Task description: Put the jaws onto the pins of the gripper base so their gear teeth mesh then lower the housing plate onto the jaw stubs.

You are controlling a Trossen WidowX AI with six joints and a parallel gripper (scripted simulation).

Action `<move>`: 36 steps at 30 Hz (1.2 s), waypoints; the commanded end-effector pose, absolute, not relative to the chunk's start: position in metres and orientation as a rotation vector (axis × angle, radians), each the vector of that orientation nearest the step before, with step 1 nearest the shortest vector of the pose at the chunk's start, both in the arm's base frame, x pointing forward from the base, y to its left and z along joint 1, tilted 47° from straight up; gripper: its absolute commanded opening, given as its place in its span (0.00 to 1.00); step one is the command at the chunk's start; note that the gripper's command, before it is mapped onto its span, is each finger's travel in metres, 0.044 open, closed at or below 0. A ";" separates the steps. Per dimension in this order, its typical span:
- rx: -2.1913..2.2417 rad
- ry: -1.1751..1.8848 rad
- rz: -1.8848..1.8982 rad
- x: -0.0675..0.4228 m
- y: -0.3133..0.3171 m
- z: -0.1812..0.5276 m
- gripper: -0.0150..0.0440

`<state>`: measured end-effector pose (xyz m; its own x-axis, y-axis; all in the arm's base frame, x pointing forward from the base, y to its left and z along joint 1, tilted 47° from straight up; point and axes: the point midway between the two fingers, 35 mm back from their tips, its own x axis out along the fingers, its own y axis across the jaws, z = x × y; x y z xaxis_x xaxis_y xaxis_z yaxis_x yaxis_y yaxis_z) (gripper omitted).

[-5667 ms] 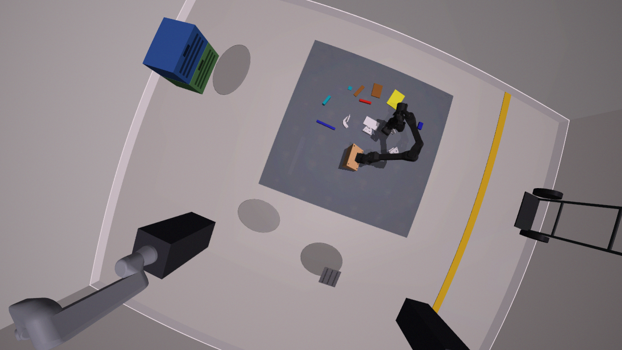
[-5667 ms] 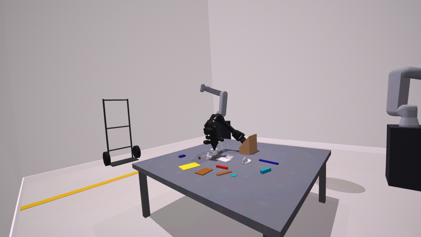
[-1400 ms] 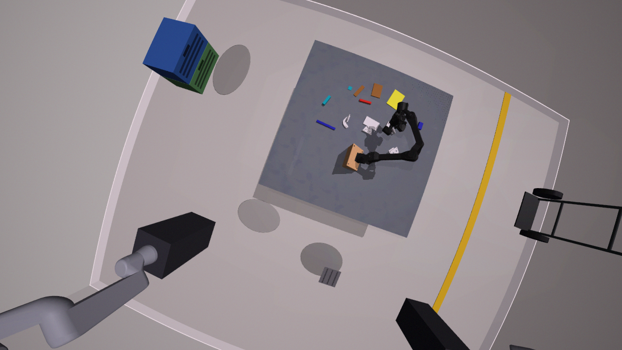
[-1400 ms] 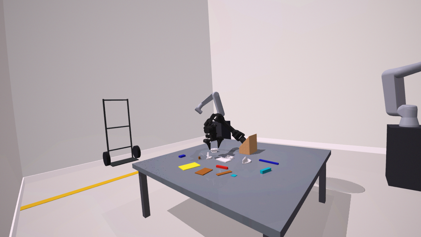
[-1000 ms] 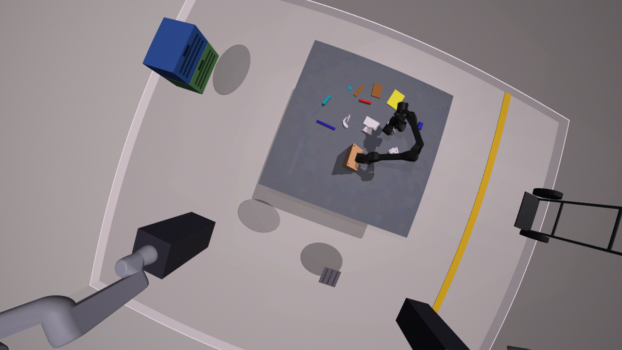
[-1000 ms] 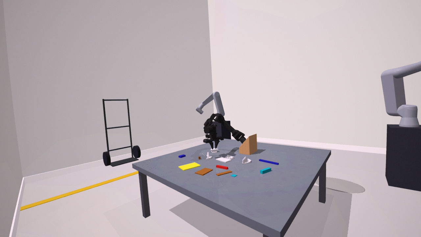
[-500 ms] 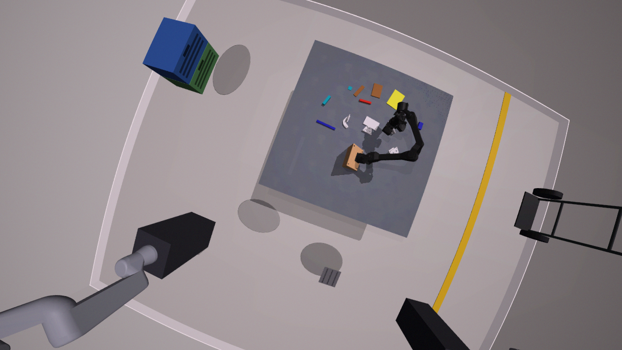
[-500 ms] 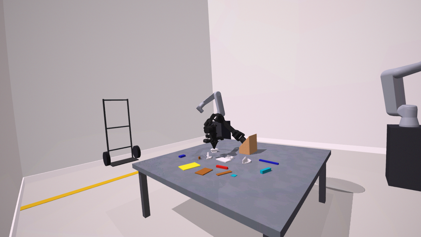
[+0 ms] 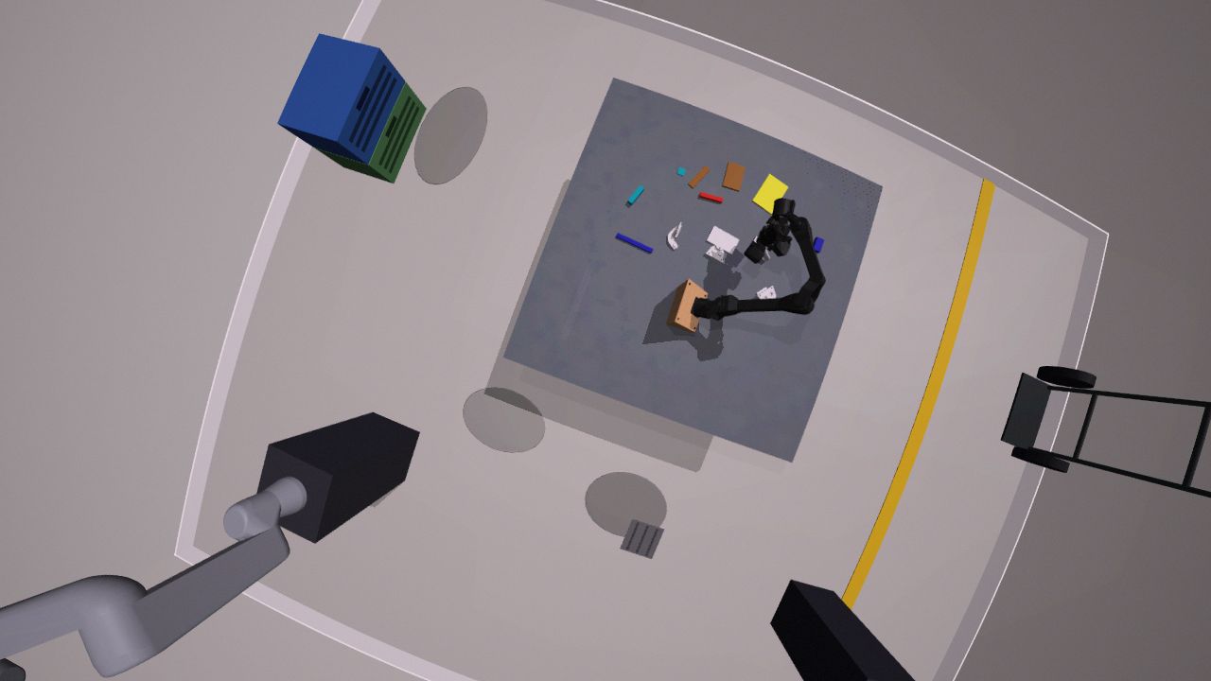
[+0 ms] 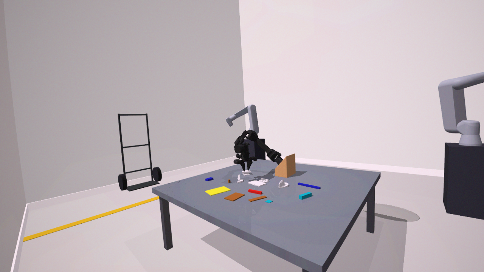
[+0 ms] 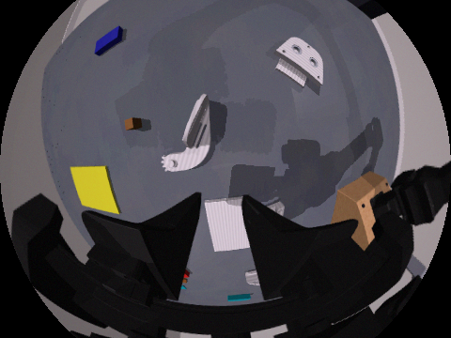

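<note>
My black gripper (image 10: 245,170) (image 11: 222,195) is partly open and empty, pointing down above the table. One white jaw (image 10: 239,179) (image 11: 199,152) lies on the table in front of the fingers in the wrist view, its gear teeth at one end. The arm hides part of it in the top view. The other white jaw (image 9: 674,237) (image 10: 283,184) (image 11: 252,277) lies farther off, partly behind a finger in the wrist view. A white rectangular part (image 9: 722,237) (image 10: 256,183) (image 11: 227,227), apparently the gripper base, lies between them. A two-holed white plate (image 9: 766,292) (image 11: 305,57), apparently the housing plate, lies apart.
A wooden wedge (image 9: 686,306) (image 10: 286,166) (image 11: 352,199) stands at the arm's foot. A yellow plate (image 9: 768,193) (image 10: 217,190) (image 11: 95,188), a brown cube (image 10: 228,181) (image 11: 132,123) and a blue block (image 9: 817,244) (image 10: 209,178) (image 11: 109,40) lie around the near jaw. A red bar (image 9: 710,197) (image 10: 255,191) lies farther out.
</note>
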<state>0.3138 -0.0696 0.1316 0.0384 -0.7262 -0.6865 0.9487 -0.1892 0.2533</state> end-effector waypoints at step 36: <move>0.850 0.347 -1.557 0.314 -0.070 0.132 1.00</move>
